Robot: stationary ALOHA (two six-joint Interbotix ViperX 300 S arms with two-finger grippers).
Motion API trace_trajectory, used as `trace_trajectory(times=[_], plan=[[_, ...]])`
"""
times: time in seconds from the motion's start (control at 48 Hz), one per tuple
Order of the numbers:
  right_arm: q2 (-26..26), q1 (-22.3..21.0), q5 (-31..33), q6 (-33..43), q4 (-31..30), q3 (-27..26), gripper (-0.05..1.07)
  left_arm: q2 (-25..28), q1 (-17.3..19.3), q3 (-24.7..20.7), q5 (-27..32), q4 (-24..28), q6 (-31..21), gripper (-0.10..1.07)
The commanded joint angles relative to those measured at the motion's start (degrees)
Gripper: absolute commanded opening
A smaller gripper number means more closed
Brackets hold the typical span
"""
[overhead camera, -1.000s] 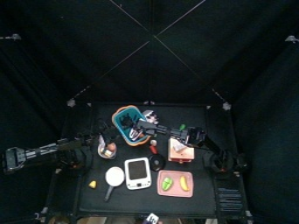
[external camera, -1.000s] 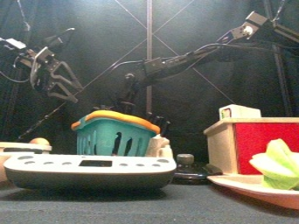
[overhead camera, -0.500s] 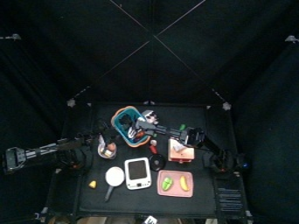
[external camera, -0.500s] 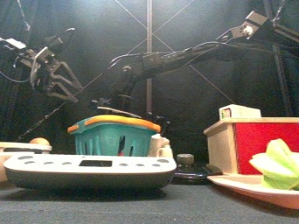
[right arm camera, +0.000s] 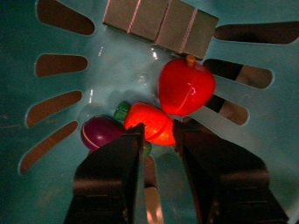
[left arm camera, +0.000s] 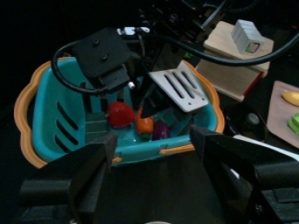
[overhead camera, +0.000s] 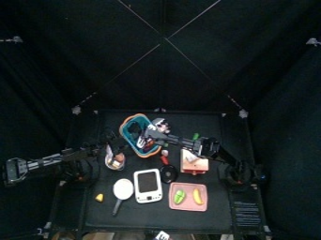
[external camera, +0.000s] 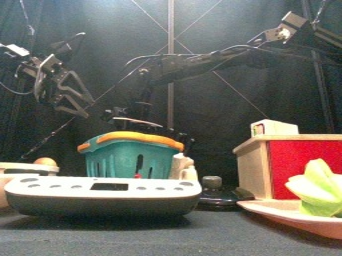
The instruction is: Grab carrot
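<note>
The carrot (right arm camera: 149, 116) is orange-red with a green leafy end. It lies on the floor of the teal basket (overhead camera: 129, 132), between a red toy (right arm camera: 187, 83) and a purple one (right arm camera: 103, 133). My right gripper (right arm camera: 158, 133) reaches down into the basket, open, one jaw on each side of the carrot. From the left wrist view the carrot (left arm camera: 145, 124) shows as a small orange spot under the right gripper (left arm camera: 128, 83). My left gripper (left arm camera: 163, 162) hovers open beside the basket (left arm camera: 70, 131), holding nothing. The slotted metal plate is part of my right gripper.
A white scale (overhead camera: 146, 185), a white round tool (overhead camera: 122, 188) and a yellow lump (overhead camera: 100, 198) lie at the front. A red box (overhead camera: 192, 161) and a pink plate (overhead camera: 198, 200) with green pieces sit to the right. A small bowl (overhead camera: 114, 161) is near the left gripper.
The right arm has risen a little at the basket, its jaws widening. The basket has not shifted. The left arm has stayed put.
</note>
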Motion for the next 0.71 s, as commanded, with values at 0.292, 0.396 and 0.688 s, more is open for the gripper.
trace_trajectory(times=[0.292, 0.396, 0.688], plan=[[0.6, -0.1, -0.3, -0.3, -0.1, -0.9, 0.81, 0.0, 0.3, -0.8, -0.2, 0.2, 0.2, 0.99], [1.0, -0.4, -0.3, -0.2, 0.0, 0.0, 0.81, 0.0, 0.3, -0.7, -0.2, 0.2, 0.2, 0.99], [1.0, -0.4, -0.8, 0.0, 1.3, 3.6, 0.81, 0.0, 0.4, -0.7, -0.2, 0.2, 0.2, 0.99]])
